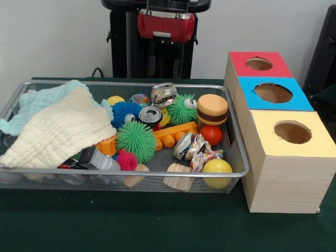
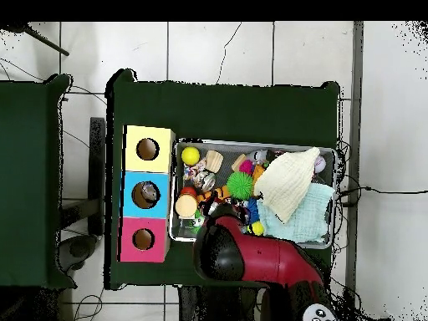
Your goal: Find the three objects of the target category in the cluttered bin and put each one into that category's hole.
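Overhead view: arm (image 2: 251, 255) overhangs bin (image 2: 328, 244); pincer hidden.

Wire bin (image 1: 239, 157) crammed: cream cloth (image 1: 58, 131) over pale blue cloth (image 1: 37, 102) at left, green spiky ball (image 1: 136, 140), crushed cans (image 1: 164, 94), yellow ball (image 1: 217, 169), wooden blocks (image 1: 178, 178). Beside it, touching, red box (image 1: 239, 65), blue box (image 1: 247, 97), yellow box (image 1: 283, 168), each holed on top.

A dark green tabletop (image 1: 157, 231) carries everything. Beneath it lies a pale tiled floor (image 2: 217, 50) crossed by thin black cables (image 2: 380, 191).
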